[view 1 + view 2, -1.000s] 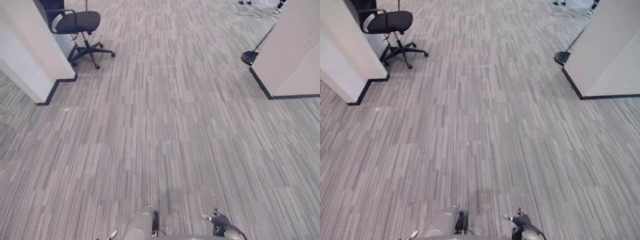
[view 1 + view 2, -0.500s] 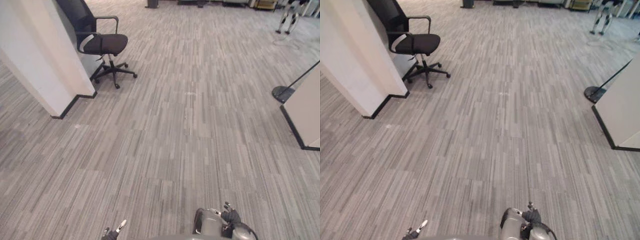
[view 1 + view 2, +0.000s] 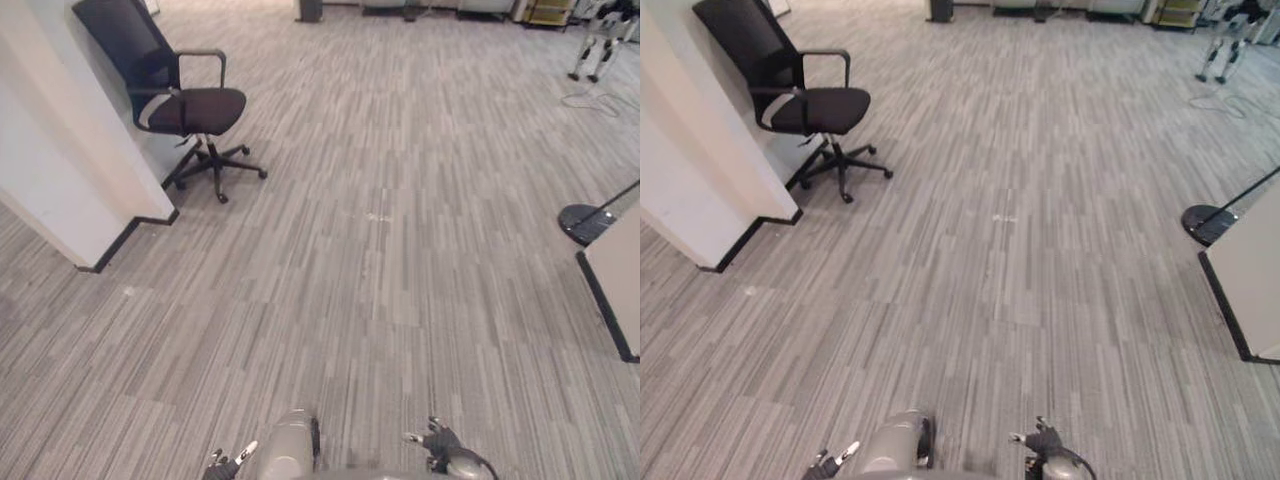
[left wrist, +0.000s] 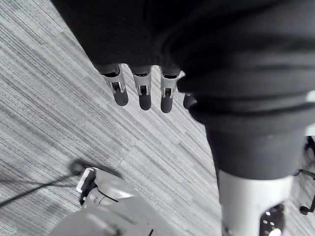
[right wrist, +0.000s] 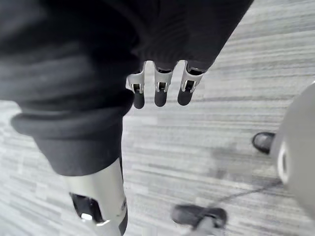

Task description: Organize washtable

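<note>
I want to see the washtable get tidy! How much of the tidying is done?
These pictures can't tell: they show grey floor, a black office chair beside a white wall and a panel on the right. Both the left hand and the right hand hang with relaxed fingers over the floor, holding nothing. That fits being on the way there or on the way back.

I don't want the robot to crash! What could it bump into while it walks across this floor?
The office chair stands ahead on the left beside a white wall, so veering left could clip either. On the right, a round black stand base and a panel's corner sit low, easy to trip on. Both hands, left and right, hang relaxed, holding nothing.
</note>
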Available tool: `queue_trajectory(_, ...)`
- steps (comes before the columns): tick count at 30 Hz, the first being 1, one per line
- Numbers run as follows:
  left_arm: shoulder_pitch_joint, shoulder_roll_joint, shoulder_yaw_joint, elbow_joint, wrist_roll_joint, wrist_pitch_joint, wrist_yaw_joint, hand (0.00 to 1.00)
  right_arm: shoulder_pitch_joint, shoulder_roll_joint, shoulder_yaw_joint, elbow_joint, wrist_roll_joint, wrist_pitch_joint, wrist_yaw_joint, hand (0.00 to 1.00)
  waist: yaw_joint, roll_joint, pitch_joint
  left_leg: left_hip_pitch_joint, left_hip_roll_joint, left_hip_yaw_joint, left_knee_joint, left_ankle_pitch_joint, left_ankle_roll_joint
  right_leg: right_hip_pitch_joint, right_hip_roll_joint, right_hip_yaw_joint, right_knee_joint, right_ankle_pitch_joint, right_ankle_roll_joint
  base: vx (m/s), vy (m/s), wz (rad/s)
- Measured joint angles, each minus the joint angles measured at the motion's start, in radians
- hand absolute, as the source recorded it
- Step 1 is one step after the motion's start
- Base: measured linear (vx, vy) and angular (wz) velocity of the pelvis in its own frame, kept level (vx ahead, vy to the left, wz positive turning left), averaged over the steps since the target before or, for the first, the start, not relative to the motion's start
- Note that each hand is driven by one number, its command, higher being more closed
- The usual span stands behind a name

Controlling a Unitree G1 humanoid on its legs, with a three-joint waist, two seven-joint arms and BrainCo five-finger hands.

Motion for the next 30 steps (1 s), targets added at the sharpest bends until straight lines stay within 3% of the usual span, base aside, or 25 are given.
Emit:
queue_trajectory(2,-0.011,0.002,-0.006,-0.001,-0.001,-0.004,0.002,0.0,-0.01,0.018,0.024,0.002,-0.001,-0.007,0.004,0.0,0.001,-0.014,0.001,-0.006,-0.016,0.001,0.043,-0.05,0.032,-0.003,-0.012,0.015,0.006,0.057,-0.014,0.65,0.217,0.16)
queue_trajectory(4,-0.012,0.01,-0.001,-0.004,-0.003,-0.002,0.002,0.0,-0.012,0.03,0.01,-0.009,-0.001,-0.014,0.005,0.0,0.014,-0.028,0.001,-0.014,-0.028,0.021,0.148,-0.113,0.067,0.002,-0.044,0.052,0.071,0.078,0.011,0.55,0.224,0.11)
queue_trajectory(5,-0.011,0.011,0.0,-0.001,-0.002,-0.001,0.002,0.0,-0.008,0.028,-0.032,-0.013,-0.001,-0.02,0.004,0.0,0.012,-0.03,0.0,0.001,-0.049,0.024,0.193,-0.155,0.087,-0.028,-0.076,0.078,0.195,0.084,0.021,0.51,0.217,0.09)
queue_trajectory(6,-0.008,0.014,-0.002,0.001,-0.002,-0.001,0.001,0.0,-0.003,0.021,-0.075,-0.013,0.0,-0.021,0.002,0.0,0.01,-0.035,-0.002,0.04,-0.075,0.031,0.203,-0.205,0.098,-0.097,-0.119,0.128,0.39,0.111,0.058,0.61,0.252,0.05)
queue_trajectory(9,-0.019,0.044,-0.021,0.042,0.002,0.006,-0.004,0.0,0.017,0.0,-0.14,-0.001,0.006,-0.021,0.002,0.0,-0.025,-0.046,-0.004,0.152,-0.133,0.034,0.205,-0.331,0.13,-0.3,-0.184,0.202,0.898,0.294,0.077,0.46,0.136,0.18)
queue_trajectory(11,-0.027,0.04,-0.021,0.047,0.003,0.019,-0.004,0.0,0.035,-0.024,-0.163,0.002,0.012,-0.022,0.004,0.0,-0.034,-0.031,0.002,0.256,-0.139,0.014,0.163,-0.345,0.139,-0.385,-0.172,0.192,1.075,0.254,0.056,0.43,0.05,0.15)
queue_trajectory(12,-0.028,0.034,-0.022,0.048,0.003,0.019,-0.005,0.0,0.047,-0.037,-0.174,0.003,0.012,-0.019,0.002,0.0,-0.053,-0.007,0.007,0.338,-0.137,-0.007,0.098,-0.345,0.139,-0.432,-0.157,0.143,1.116,0.211,0.04,0.5,0.027,0.13)
queue_trajectory(14,-0.03,0.033,-0.021,0.048,0.003,0.018,-0.004,0.0,0.055,-0.031,-0.201,-0.025,0.033,-0.024,0.004,0.0,-0.073,-0.006,0.005,0.436,-0.123,-0.021,0.019,-0.344,0.138,-0.509,-0.144,0.076,1.079,0.145,0.028,0.39,-0.012,0.18)
queue_trajectory(16,-0.043,0.032,-0.022,0.048,0.004,0.018,-0.003,0.0,0.068,-0.023,-0.209,-0.062,0.045,-0.026,0.004,0.0,-0.079,-0.004,0.004,0.499,-0.105,-0.043,-0.027,-0.35,0.128,-0.581,-0.15,-0.009,0.942,0.098,0.014,0.32,-0.059,0.25)
queue_trajectory(18,-0.067,0.023,-0.027,0.046,0.007,0.018,-0.001,0.0,0.079,-0.023,-0.21,-0.102,0.05,-0.026,0.003,0.0,-0.079,0.001,0.004,0.549,-0.074,-0.068,-0.058,-0.367,0.09,-0.624,-0.162,-0.11,0.683,0.094,0.011,0.42,-0.094,0.42)
queue_trajectory(20,-0.065,0.012,-0.026,0.033,0.017,0.009,0.002,0.0,0.077,-0.018,-0.209,-0.102,0.05,-0.025,0.002,0.0,-0.078,0.006,0.003,0.613,-0.042,-0.081,-0.099,-0.388,0.044,-0.627,-0.129,-0.137,0.355,0.153,-0.024,0.42,-0.13,0.37)
queue_trajectory(21,-0.063,0.011,-0.025,0.032,0.022,0.007,0.003,0.0,0.078,-0.015,-0.209,-0.102,0.051,-0.024,0.002,0.0,-0.079,0.006,0.003,0.629,-0.035,-0.085,-0.106,-0.395,0.032,-0.63,-0.121,-0.128,0.281,0.177,-0.026,0.53,-0.248,0.36)
queue_trajectory(22,-0.059,0.007,-0.022,0.032,0.024,0.003,0.004,0.0,0.077,-0.014,-0.208,-0.103,0.057,-0.023,0.003,0.0,-0.079,0.006,0.003,0.671,-0.029,-0.107,-0.115,-0.415,-0.004,-0.633,-0.106,-0.102,0.197,0.255,-0.048,0.5,-0.253,0.33)
queue_trajectory(23,-0.057,0.001,-0.022,0.034,0.027,0.003,0.005,0.0,0.078,-0.016,-0.209,-0.105,0.059,-0.023,0.003,0.0,-0.081,0.015,-0.001,0.684,-0.018,-0.116,-0.113,-0.419,-0.012,-0.632,-0.096,-0.089,0.215,0.317,-0.068,0.69,-0.335,0.32)
queue_trajectory(24,-0.054,-0.013,-0.016,0.036,0.036,0.002,0.005,0.0,0.079,-0.015,-0.206,-0.107,0.057,-0.021,0.003,0.0,-0.079,0.028,-0.022,0.693,0.001,-0.135,-0.1,-0.407,-0.034,-0.653,-0.097,-0.07,0.285,0.353,-0.08,0.67,-0.31,0.12)
queue_trajectory(25,-0.049,-0.029,-0.016,0.039,0.043,0.001,0.004,0.0,0.075,-0.028,-0.206,-0.106,0.057,-0.021,0.005,0.0,-0.077,0.042,-0.036,0.699,0.019,-0.154,-0.082,-0.373,-0.082,-0.671,-0.094,-0.075,0.374,0.28,-0.074,0.8,-0.376,0.01)
queue_trajectory(28,-0.046,-0.055,-0.003,0.041,0.044,0.002,0.001,0.0,0.074,-0.047,-0.211,-0.107,0.057,-0.022,0.006,0.0,-0.083,0.087,-0.053,0.667,0.043,-0.193,0.07,-0.257,-0.051,-0.649,-0.064,-0.084,0.459,0.159,-0.082,0.56,-0.26,-0.15)
queue_trajectory(29,-0.048,-0.068,0.012,0.042,0.043,0.003,-0.003,0.0,0.074,-0.055,-0.21,-0.107,0.056,-0.021,0.006,0.0,-0.09,0.113,-0.053,0.598,0.06,-0.207,0.242,-0.142,-0.032,-0.596,-0.027,-0.098,0.439,0.122,-0.084,0.62,-0.246,-0.27)
queue_trajectory(30,-0.042,-0.069,0.031,0.042,0.044,0.004,-0.006,0.0,0.076,-0.055,-0.208,-0.107,0.056,-0.019,0.006,0.0,-0.102,0.115,-0.047,0.515,0.074,-0.208,0.41,0.087,-0.064,-0.531,0.011,-0.097,0.396,0.096,-0.091,0.6,-0.226,-0.25)
